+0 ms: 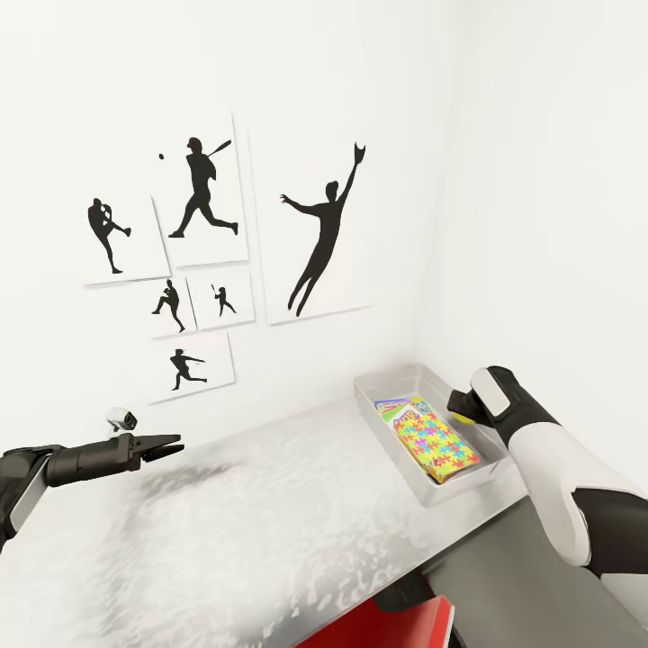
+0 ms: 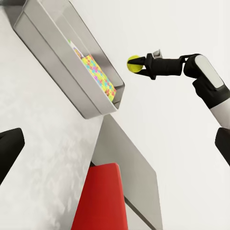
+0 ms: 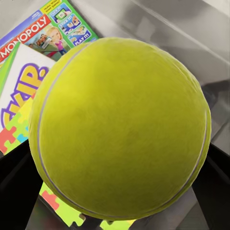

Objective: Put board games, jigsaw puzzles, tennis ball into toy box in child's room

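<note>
The grey toy box [image 1: 371, 393] stands on the table [image 1: 270, 522] at the back right corner. Inside it a jigsaw puzzle [image 1: 436, 441] lies on top of the board games [image 1: 391, 407]. My right gripper [image 1: 461, 409] hovers over the box's right side, shut on the tennis ball [image 1: 462, 417]. Seen from the left wrist, the ball [image 2: 134, 63] is pinched in the right gripper [image 2: 141, 64], clear of the box [image 2: 57, 57]. The right wrist view has the ball [image 3: 120, 129] close up, above a MONOPOLY box [image 3: 43, 33] and a jigsaw puzzle [image 3: 14, 129]. My left gripper [image 1: 166, 445] hangs open over the table's left part.
A red chair [image 1: 387, 630] is tucked under the table's front edge. The lower dark grey unit [image 1: 513, 576] joins the table on the right. Sports-silhouette pictures [image 1: 202, 193] hang on the back wall, and the small white device [image 1: 121, 418] is the camera on my left wrist.
</note>
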### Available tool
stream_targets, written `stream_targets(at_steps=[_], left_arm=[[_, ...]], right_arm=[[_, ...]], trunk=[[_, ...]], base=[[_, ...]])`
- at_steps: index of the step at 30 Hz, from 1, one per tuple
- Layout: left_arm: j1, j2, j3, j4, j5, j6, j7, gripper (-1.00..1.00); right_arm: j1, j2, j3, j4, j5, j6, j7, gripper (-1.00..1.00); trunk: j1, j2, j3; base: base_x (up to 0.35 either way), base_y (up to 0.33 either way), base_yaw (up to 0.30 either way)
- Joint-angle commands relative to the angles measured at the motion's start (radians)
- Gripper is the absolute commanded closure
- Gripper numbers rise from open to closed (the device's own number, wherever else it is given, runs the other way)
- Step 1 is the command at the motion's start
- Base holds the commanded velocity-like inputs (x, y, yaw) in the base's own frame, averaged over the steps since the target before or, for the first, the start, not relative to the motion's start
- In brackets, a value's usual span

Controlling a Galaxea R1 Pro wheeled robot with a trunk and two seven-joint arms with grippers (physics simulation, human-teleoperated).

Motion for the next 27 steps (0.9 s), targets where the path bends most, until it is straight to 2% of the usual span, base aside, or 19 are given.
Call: stream_targets(at_steps=[1,12,19,23,27], left_arm=[[-0.001,0.0,-0.001,0.0,0.001,0.011,-0.003,-1.0],[-0.001,0.0,0.0,0.0,0.001,0.011,-0.003,-1.0],[-0.001,0.001,0.0,-0.002,0.002,0.011,-0.004,-1.0],[-0.001,-0.002,-0.007,-0.036,0.0,0.016,-0.07,-1.0],[-0.001,-0.016,-0.028,-0.061,-0.004,0.03,-0.07,-1.0]], right_arm=[[-0.001,0.0,-0.001,-0.001,-0.011,0.002,-0.009,1.0],[-0.001,-0.002,-0.002,0.0,-0.008,0.008,-0.011,1.0],[-0.001,-0.034,-0.004,0.0,0.044,0.011,-0.012,1.0],[-0.001,-0.042,-0.004,0.0,0.051,0.015,-0.012,1.0],[-0.001,-0.043,-0.004,-0.003,0.053,0.031,-0.012,1.0]], trunk=[[0.001,-0.002,-0.002],[0.001,-0.002,-0.006],[0.001,-0.002,-0.017],[0.001,-0.002,-0.024],[0.001,-0.002,-0.03]], base=[[0.0,0.0,0.0],[0.0,0.0,0.0],[0.0,0.0,0.0],[0.0,0.0,0.0],[0.0,0.0,0.0]])
